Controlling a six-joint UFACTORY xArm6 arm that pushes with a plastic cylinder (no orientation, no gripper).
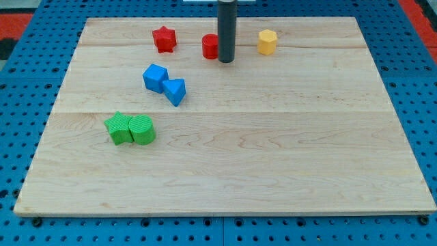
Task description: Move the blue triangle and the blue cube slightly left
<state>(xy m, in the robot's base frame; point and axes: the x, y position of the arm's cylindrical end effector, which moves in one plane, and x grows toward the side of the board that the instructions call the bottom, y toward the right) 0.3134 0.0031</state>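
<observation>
The blue cube (pixel 155 77) sits left of centre in the upper half of the wooden board (pixel 273 150). The blue triangle (pixel 175 91) touches it at its lower right. My tip (pixel 226 60) is the lower end of the dark rod, near the view's top centre. It stands to the upper right of both blue blocks, well apart from them. It is right beside a red cylinder (pixel 210 46), which the rod partly hides.
A red star (pixel 164 39) lies at the top left. A yellow hexagonal block (pixel 267 42) lies right of the rod. Two green blocks (pixel 130 128) sit touching each other at the left, below the blue blocks. A blue pegboard (pixel 27 82) surrounds the board.
</observation>
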